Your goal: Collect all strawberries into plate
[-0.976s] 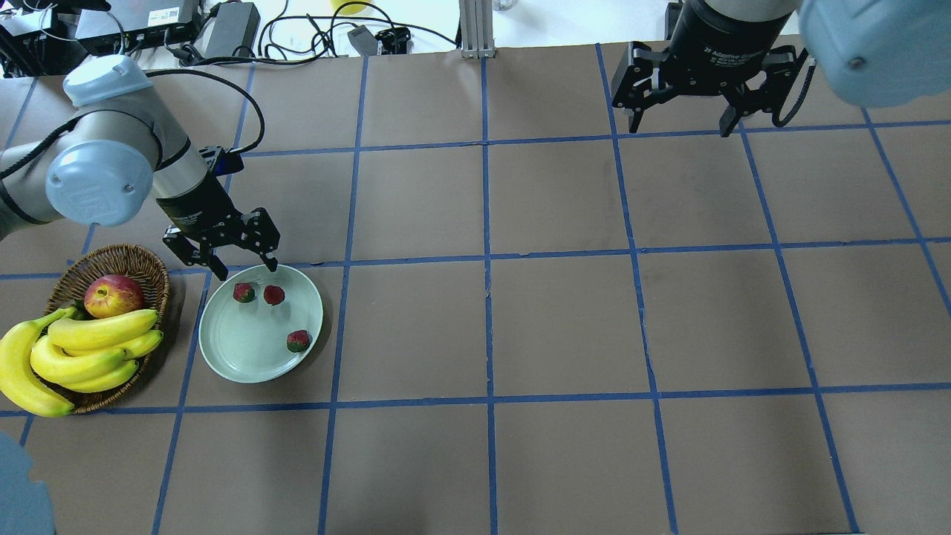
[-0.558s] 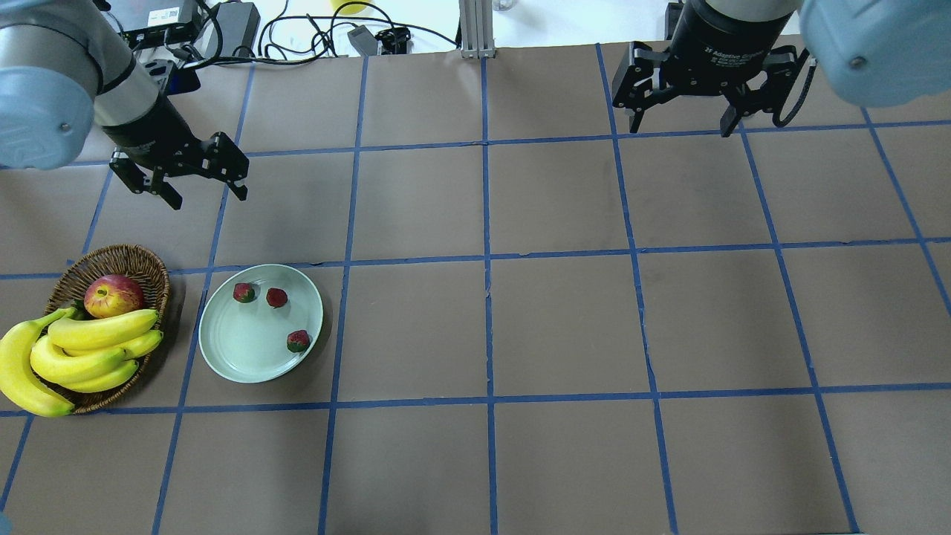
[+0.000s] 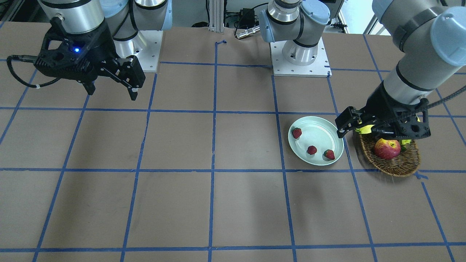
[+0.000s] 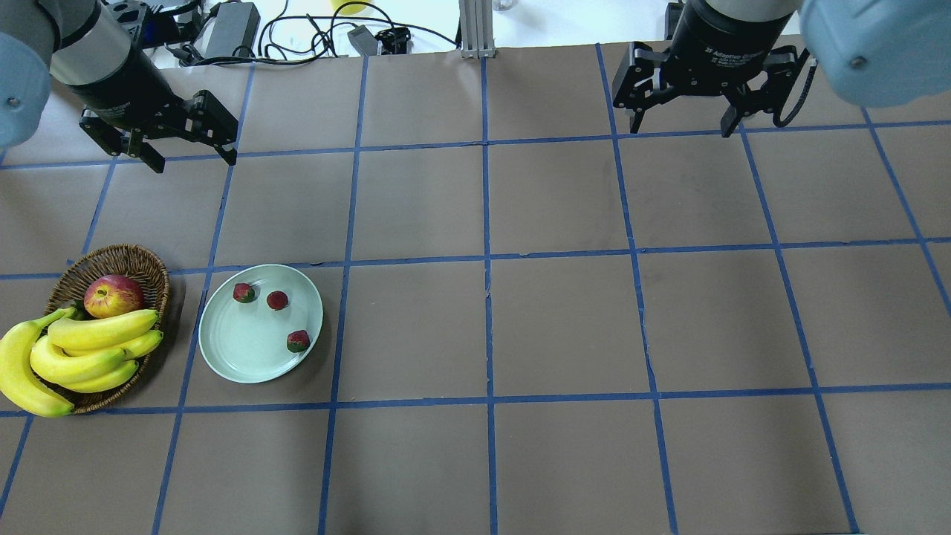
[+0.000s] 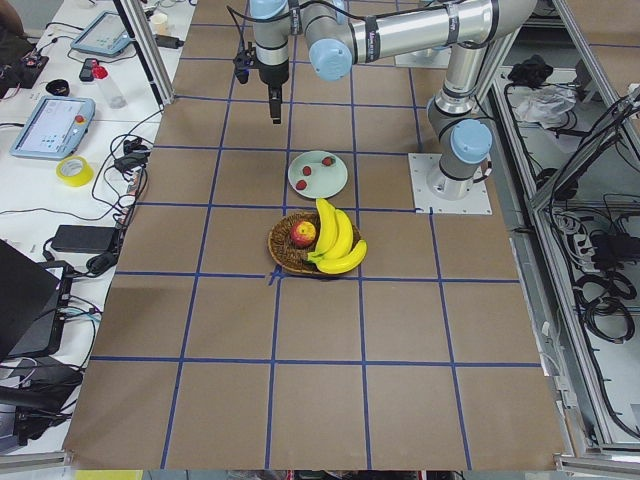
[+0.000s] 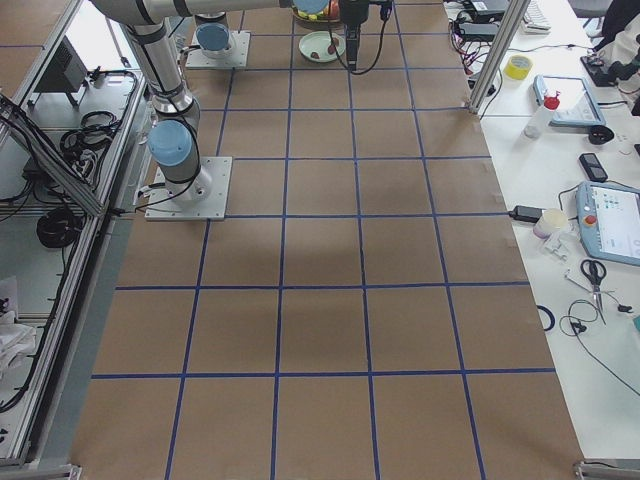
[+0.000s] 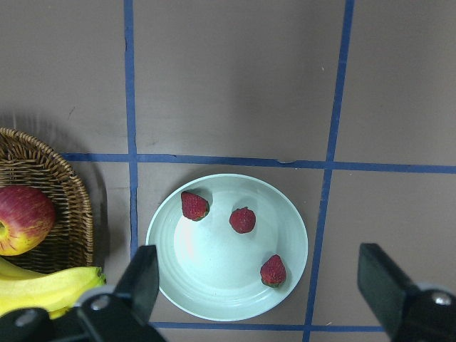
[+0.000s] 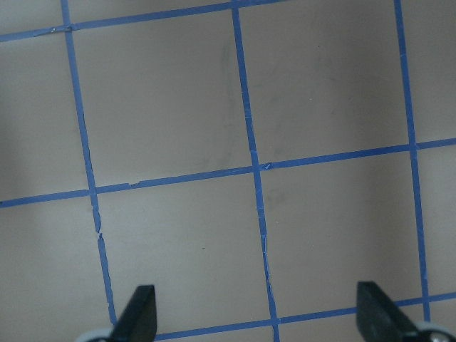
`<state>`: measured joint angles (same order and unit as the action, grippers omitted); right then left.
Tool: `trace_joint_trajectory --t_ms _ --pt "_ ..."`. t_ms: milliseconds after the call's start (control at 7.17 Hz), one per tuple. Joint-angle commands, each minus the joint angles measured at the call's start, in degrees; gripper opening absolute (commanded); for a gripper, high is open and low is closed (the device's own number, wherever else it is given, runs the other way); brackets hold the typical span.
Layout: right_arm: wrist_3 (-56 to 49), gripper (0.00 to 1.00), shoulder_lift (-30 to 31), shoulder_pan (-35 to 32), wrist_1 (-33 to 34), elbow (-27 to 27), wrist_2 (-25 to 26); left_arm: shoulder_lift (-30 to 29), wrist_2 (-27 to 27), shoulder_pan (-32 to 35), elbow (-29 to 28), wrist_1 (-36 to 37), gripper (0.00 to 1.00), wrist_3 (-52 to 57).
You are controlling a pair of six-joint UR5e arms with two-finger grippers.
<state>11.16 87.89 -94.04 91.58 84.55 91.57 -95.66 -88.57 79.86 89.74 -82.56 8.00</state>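
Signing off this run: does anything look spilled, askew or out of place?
Nothing stands out. All three small red strawberries lie inside the round pale green plate; the red-yellow apple and yellow bananas sit in the brown wicker basket.

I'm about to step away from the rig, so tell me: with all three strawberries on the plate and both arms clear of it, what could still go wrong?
1. One strawberry lies close to the rim of the plate; a knock to the plate could roll it out.
2. The basket of bananas sits right beside the plate. If the left arm, jaws open, came down off line, it might clip either.
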Motion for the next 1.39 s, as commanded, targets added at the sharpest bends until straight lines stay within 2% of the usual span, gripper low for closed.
trace_joint_trajectory --t_ms 0,279,418,697,1255 --pt "0.00 1.00 0.00 0.00 0.00 0.00 0.01 2.40 -0.37 3.88 -0.18 -0.06 1.00 -0.09" --pt "0.00 1.00 0.00 0.00 0.00 0.00 0.01 3.72 0.59 4.42 0.43 -0.41 1.00 -0.18" --pt "0.00 1.00 0.00 0.00 0.00 0.09 0.01 4.85 0.33 6.08 0.61 -2.68 1.00 -0.18" --pt "0.00 1.00 0.00 0.00 0.00 0.00 0.01 5.30 0.07 8.72 0.61 -2.70 1.00 -0.09" --pt "0.00 1.00 0.00 0.00 0.00 0.00 0.01 6.09 0.16 9.52 0.88 -3.31 1.00 0.09"
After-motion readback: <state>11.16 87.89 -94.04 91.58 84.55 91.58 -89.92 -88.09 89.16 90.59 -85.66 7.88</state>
